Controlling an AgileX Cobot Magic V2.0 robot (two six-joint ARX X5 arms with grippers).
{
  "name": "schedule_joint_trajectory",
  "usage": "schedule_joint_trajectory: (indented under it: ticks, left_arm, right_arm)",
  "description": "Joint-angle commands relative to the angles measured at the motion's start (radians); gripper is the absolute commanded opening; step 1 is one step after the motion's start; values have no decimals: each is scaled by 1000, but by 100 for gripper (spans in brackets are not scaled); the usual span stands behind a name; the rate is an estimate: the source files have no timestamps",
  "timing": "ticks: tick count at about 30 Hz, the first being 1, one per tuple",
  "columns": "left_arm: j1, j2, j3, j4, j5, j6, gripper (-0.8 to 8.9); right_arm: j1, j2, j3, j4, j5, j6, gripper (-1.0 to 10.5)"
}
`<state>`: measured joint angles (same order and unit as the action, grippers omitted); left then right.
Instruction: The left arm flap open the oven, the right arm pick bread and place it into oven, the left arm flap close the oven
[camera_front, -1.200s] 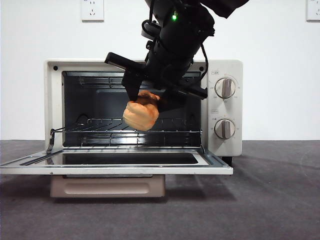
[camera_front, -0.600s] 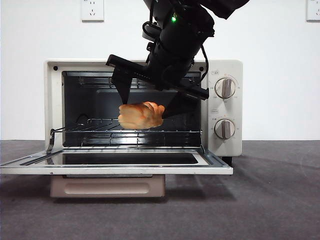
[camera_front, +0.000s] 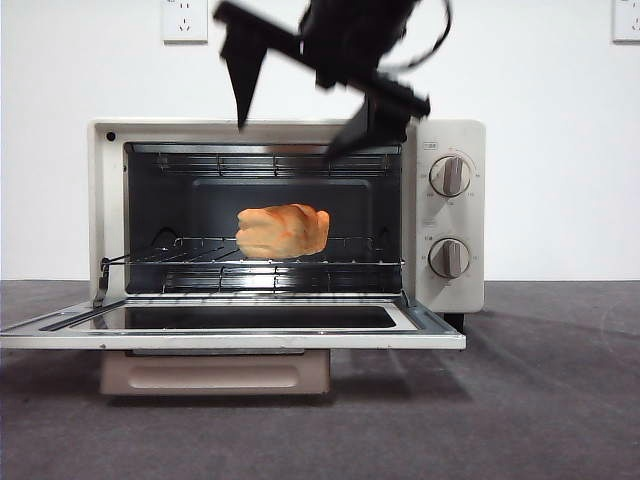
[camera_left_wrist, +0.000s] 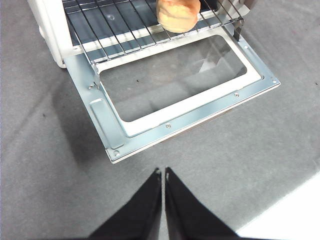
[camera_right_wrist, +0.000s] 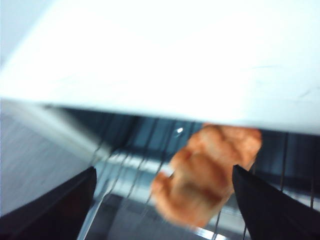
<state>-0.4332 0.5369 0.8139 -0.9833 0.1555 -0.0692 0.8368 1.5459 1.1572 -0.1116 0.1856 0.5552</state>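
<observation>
I see the bread lying on the wire rack inside the oven, door folded down flat. Right end effector hangs above the oven's top edge, jaws spread wide, empty. Left end effector hovers over the grey surface before the door, jaws together.

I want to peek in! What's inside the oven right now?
Inside the oven the bread sits on the wire rack, about in the middle. Another rack hangs near the top. The door lies open. The back wall behind the bread is visible.
</observation>
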Motion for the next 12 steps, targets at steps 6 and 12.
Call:
schedule_joint_trajectory:
  ticks: [6, 12]
  left_arm:
    - [-3, 4, 6, 41, -1, -3, 16]
    - [-3, 4, 6, 40, -1, -3, 15]
  right_arm:
    - [32, -183, 21, -229, -172, -264, 430]
    - [24, -329, -3, -383, -171, -367, 430]
